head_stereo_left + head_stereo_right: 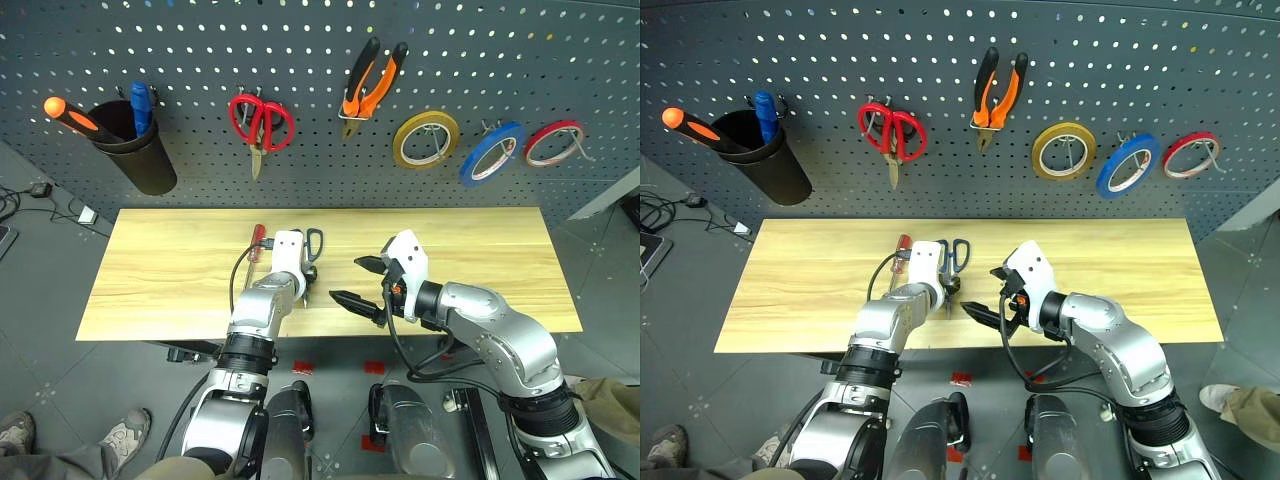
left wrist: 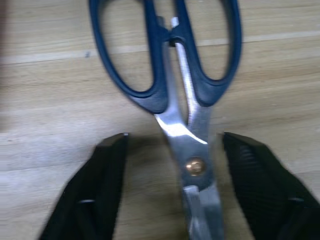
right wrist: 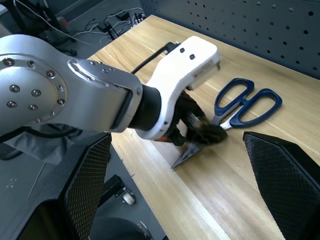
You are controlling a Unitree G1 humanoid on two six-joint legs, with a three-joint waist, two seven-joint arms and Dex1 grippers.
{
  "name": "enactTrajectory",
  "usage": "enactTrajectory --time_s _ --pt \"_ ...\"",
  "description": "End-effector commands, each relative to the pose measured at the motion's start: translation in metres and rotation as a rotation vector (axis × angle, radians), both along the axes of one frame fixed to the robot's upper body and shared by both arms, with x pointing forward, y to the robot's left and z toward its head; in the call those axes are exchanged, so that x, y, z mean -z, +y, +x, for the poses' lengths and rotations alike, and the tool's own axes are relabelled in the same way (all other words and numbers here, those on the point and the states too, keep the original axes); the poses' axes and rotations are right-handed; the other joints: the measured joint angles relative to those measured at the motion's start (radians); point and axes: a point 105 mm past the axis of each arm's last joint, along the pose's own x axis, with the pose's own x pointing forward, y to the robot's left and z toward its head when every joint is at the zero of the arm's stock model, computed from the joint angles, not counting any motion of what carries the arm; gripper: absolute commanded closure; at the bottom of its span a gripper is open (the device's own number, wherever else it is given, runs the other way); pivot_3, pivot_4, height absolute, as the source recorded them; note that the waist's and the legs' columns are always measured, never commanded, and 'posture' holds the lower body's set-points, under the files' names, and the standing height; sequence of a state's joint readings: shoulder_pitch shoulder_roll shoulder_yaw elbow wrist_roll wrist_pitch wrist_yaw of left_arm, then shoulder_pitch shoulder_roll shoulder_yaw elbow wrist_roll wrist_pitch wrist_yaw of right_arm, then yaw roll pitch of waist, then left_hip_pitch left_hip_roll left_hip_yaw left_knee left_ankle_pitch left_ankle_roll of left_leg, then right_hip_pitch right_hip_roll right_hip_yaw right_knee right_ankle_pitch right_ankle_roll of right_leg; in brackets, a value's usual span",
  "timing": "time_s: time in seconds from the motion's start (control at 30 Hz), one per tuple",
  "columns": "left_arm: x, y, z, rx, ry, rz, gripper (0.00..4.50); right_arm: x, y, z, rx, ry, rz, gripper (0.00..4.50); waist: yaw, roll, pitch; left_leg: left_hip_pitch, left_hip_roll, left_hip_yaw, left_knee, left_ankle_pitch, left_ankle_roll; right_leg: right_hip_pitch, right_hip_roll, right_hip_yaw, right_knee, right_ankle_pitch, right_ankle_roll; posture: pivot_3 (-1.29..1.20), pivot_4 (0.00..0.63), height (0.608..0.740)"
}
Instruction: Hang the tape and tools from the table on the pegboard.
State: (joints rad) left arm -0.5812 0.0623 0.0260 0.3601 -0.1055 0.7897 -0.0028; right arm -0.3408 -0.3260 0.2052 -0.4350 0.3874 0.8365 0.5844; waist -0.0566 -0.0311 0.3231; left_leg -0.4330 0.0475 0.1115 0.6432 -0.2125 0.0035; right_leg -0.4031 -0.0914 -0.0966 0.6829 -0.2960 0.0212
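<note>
The pegboard (image 1: 300,60) rises behind the table (image 1: 480,250), whose right half lies bare to its edge. The left gripper (image 2: 172,150) straddles the scissors (image 2: 170,75) mid-table, fingers (image 2: 100,175) apart, not gripping. The right gripper (image 1: 362,282) hovers released beside it. The screwdriver (image 1: 257,240) lies nearby.

Shiny metal, smooth wood, soft-looking plastic

The scissors (image 2: 187,130) have shiny metal blades and smooth blue-grey plastic handles. The table (image 1: 480,250) is pale, smooth wood. The pegboard (image 1: 300,40) is dull grey metal. The left gripper (image 2: 172,187) has bumpy black fingers.
</note>
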Motion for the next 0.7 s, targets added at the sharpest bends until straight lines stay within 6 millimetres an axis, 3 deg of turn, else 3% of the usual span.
enactTrajectory --time_s 0.03,0.17,0.33,0.4,0.5,0.7 --pt "0.025 -0.001 -0.013 0.004 0.100 -0.044 2.68 -0.014 -0.001 -0.004 -0.006 -0.036 0.039 0.00 0.000 0.000 0.000 0.000 0.000 0.000 0.000 0.000 0.000 0.000 0.000 0.000 0.000 0.000 0.000 -0.18 0.327 0.740" --pt "0.027 0.005 -0.013 -0.010 0.105 -0.061 3.81 -0.014 -0.002 -0.004 0.002 -0.029 0.041 0.00 0.000 0.000 -0.001 0.000 0.000 0.000 0.000 0.000 0.000 0.000 0.000 0.000 0.000 0.000 0.000 -0.19 0.314 0.740" --pt "0.020 0.011 -0.015 0.015 0.046 -0.117 3.83 -0.015 -0.004 -0.005 0.022 -0.062 0.031 0.00 -0.002 0.000 -0.001 0.000 0.000 0.000 0.000 0.000 0.000 0.000 0.000 0.000 0.000 0.000 0.000 -0.20 0.305 0.740" --pt "-0.004 0.007 -0.019 0.118 -0.115 -0.091 3.87 -0.027 -0.005 -0.004 0.047 -0.209 0.025 0.00 -0.005 0.000 -0.001 0.000 0.000 0.000 0.000 0.000 0.000 0.000 0.000 0.000 0.000 0.000 0.000 -0.21 0.305 0.740" --pt "-0.044 0.001 -0.042 0.260 -0.360 -0.019 3.96 -0.047 -0.004 -0.011 0.044 -0.402 0.040 0.00 -0.019 -0.001 -0.001 0.000 0.000 0.002 -0.003 0.000 -0.001 -0.002 0.000 0.001 -0.002 0.000 0.000 -0.21 0.303 0.740" --pt "-0.099 0.025 -0.072 0.182 -0.630 0.099 3.96 -0.065 -0.003 -0.022 0.005 -0.457 0.134 0.00 -0.025 -0.001 -0.001 -0.001 0.001 0.000 -0.002 0.000 0.000 -0.001 0.000 0.001 -0.002 0.001 0.000 -0.21 0.303 0.740"
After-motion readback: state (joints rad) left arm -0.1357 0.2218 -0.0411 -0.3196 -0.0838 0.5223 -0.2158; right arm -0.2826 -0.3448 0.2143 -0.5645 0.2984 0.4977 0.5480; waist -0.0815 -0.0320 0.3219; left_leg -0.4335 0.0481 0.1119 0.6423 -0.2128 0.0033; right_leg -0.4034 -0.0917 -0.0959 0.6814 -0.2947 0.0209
